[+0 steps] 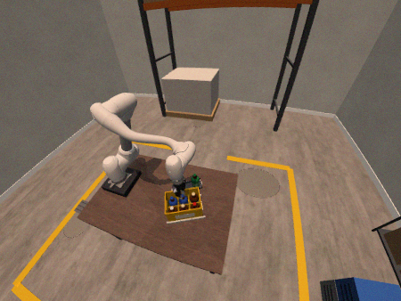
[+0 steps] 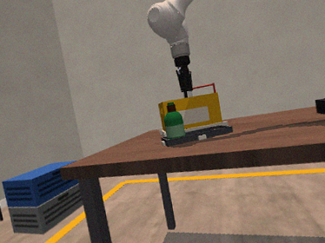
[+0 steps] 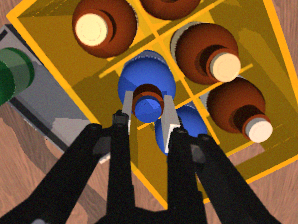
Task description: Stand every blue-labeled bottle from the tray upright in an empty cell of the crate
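My gripper (image 1: 179,191) (image 2: 186,94) (image 3: 147,104) is shut on the neck of a blue bottle (image 3: 146,75), just above the crate's rim. That bottle is upright, its lower part inside the middle cell of the tray-side row; whether its base touches the crate floor is hidden. A second blue bottle (image 1: 173,200) (image 3: 192,121) stands in the neighbouring cell. Brown bottles (image 3: 207,52) (image 3: 235,102) (image 3: 107,30) fill the other cells of the yellow crate (image 1: 170,216) (image 2: 214,107) (image 3: 65,55), which looks level. A green bottle (image 1: 195,180) (image 2: 173,122) stands upright on the dark tray (image 2: 217,131) (image 3: 55,100).
The tray lies close beside the crate on the brown table (image 1: 134,214) (image 2: 275,137). The robot's black base (image 1: 121,184) is at the table's far left in the top view. Cell dividers and the necks of other bottles stand close around the fingers.
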`<move>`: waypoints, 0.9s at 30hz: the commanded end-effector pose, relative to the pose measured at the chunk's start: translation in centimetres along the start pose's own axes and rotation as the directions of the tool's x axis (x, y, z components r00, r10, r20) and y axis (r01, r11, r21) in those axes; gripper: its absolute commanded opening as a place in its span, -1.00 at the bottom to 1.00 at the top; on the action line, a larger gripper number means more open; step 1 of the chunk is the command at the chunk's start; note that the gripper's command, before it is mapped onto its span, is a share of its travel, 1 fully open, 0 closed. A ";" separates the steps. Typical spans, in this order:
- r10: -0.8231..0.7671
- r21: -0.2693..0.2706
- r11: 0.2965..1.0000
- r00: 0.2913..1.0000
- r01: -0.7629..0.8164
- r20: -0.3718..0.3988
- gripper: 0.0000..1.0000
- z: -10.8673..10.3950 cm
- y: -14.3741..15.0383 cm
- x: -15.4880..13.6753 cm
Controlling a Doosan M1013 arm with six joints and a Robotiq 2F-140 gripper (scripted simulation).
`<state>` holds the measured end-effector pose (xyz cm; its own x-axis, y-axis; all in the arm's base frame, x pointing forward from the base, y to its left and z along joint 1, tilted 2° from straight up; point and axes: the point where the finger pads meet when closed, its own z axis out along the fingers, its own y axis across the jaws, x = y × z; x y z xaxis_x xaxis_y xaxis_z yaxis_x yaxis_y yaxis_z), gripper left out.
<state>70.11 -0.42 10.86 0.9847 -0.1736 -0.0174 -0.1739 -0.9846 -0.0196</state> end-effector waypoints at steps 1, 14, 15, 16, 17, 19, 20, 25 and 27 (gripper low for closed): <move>0.000 0.000 1.000 1.000 0.000 0.000 -1.00 0.0 0.0 0.0; 0.000 0.000 1.000 1.000 0.000 0.000 -1.00 0.0 0.0 0.0; 0.000 0.000 1.000 1.000 0.000 0.000 -1.00 0.0 0.0 0.0; 0.000 0.000 1.000 1.000 0.000 0.000 -1.00 0.0 0.0 0.0; 0.000 0.000 1.000 1.000 0.000 0.000 -1.00 0.0 0.0 0.0; 0.000 0.000 1.000 1.000 0.000 0.000 -0.24 0.0 0.0 0.0; 0.000 0.000 1.000 1.000 0.000 0.000 -0.24 0.0 0.0 0.0; 0.000 0.000 1.000 1.000 0.000 0.000 -0.24 0.0 0.0 0.0; 0.000 0.000 1.000 1.000 0.000 0.000 -0.24 0.0 0.0 0.0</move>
<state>70.11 -0.42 10.86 0.9847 -0.1736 -0.0174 -0.1739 -0.9846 -0.0196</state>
